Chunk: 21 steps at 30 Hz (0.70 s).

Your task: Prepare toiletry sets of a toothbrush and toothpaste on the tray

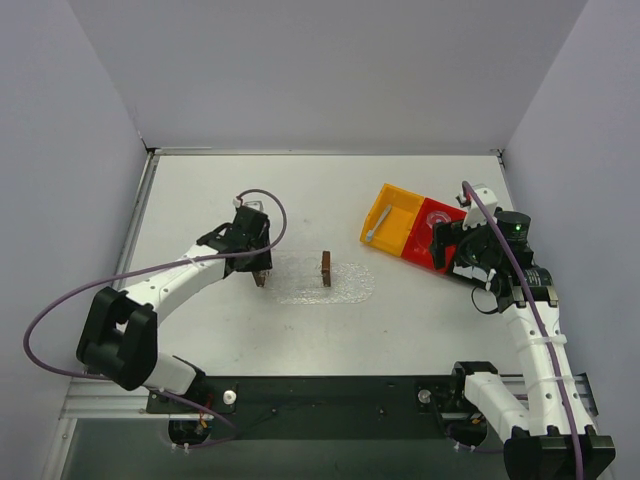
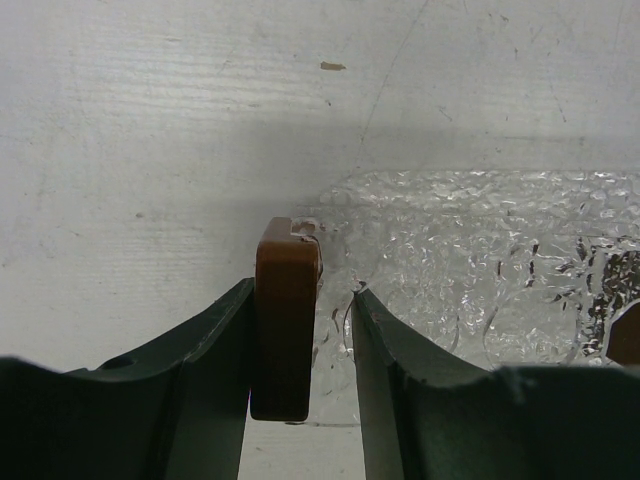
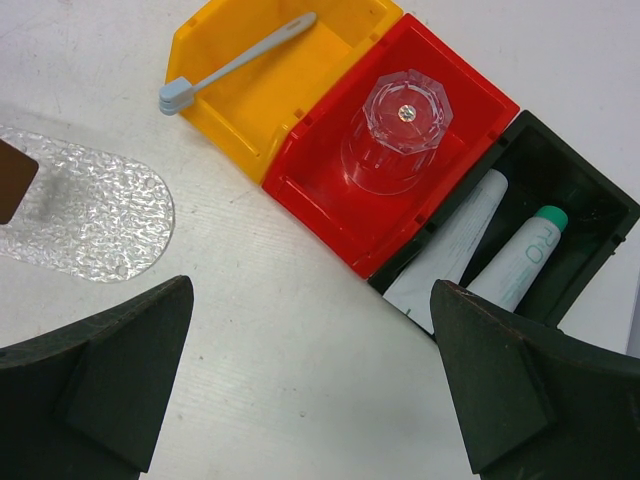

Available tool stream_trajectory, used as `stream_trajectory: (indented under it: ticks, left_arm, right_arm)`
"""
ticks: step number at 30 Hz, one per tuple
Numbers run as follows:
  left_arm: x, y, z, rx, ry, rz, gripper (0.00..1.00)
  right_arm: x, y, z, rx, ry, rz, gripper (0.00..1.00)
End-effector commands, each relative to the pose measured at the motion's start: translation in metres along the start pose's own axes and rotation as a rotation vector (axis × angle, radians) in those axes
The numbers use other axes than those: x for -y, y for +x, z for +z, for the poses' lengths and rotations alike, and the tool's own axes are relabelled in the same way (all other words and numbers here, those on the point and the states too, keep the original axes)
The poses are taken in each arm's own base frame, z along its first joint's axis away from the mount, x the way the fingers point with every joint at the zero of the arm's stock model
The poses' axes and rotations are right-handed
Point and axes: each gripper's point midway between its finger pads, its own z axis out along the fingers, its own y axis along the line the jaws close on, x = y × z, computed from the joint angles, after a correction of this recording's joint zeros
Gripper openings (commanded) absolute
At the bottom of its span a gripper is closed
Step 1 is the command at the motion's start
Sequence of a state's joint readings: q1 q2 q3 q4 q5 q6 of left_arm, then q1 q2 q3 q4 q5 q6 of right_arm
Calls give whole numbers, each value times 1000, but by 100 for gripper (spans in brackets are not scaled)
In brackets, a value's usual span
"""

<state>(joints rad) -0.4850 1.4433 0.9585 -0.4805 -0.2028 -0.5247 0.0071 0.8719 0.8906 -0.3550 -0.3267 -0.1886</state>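
- Only the right wrist view clearly shows the toothpaste (image 3: 455,240), in a black bin (image 3: 580,165); the toothbrush (image 3: 235,62) lies in the yellow bin (image 3: 225,135).
- Right of the tray (image 3: 100,215), the right gripper (image 3: 310,300) gapes wide; at its left end, the left gripper (image 2: 305,290) loosely straddles a brown block (image 2: 285,320).

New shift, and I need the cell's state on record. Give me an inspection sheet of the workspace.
Surface: white table, lightly scuffed.
Job's things: toothbrush in yellow bin; toothpaste in black bin beside a green-capped tube; tray mid-table, neither on it.
Clutter: clear cup in red bin; brown block standing on tray; second brown block at tray's edge.
Grippers: left gripper fingers around second brown block, gap on one side; right gripper open, above table near bins.
Cables: purple cable looping off each arm.
Surroundings: plain walls.
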Motion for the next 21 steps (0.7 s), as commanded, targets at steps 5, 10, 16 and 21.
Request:
stream_trajectory:
  ticks: [5,10,16,21]
  left_arm:
    - [25,-18,-7,71,29,-45,0]
    - [25,-12,-2,64,-13,-55,0]
    - [23,-9,3,53,-40,-96,0]
    - [26,-9,4,51,-45,-105,0]
  right_arm:
    - [0,-4,5,23,-11,-21,100]
    - [0,-3,5,18,-13,-22,100]
    - [1,-4,5,19,-9,-24,100]
    - [1,-3,6,17,-10,-26,100]
